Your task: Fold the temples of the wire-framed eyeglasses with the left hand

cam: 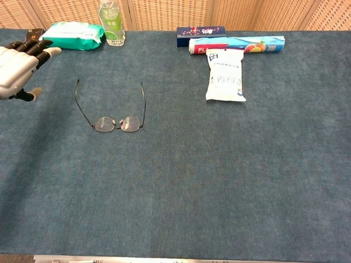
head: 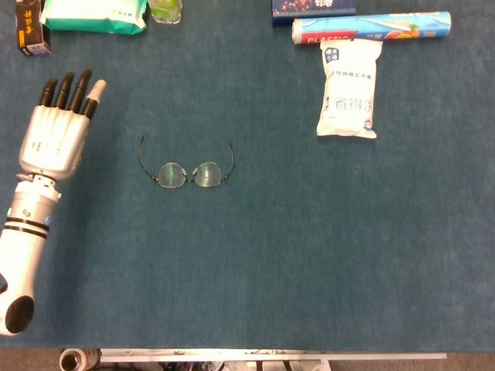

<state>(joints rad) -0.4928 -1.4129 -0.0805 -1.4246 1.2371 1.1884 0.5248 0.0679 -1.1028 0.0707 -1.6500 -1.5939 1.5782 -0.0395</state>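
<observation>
The wire-framed eyeglasses (head: 189, 171) (cam: 116, 123) lie on the blue table cloth, left of centre, lenses toward me and both temples spread straight back. My left hand (head: 56, 133) (cam: 17, 70) hovers to their left, palm down, fingers stretched out and apart, holding nothing. A gap of bare cloth separates it from the left temple (head: 141, 152). My right hand shows in neither view.
Along the far edge stand a small dark box (head: 31, 29), a green wipes pack (head: 94, 15), a bottle (cam: 111, 23), a dark blue box (cam: 201, 33) and a plastic wrap roll (head: 371, 28). A white pouch (head: 349, 88) lies right of centre.
</observation>
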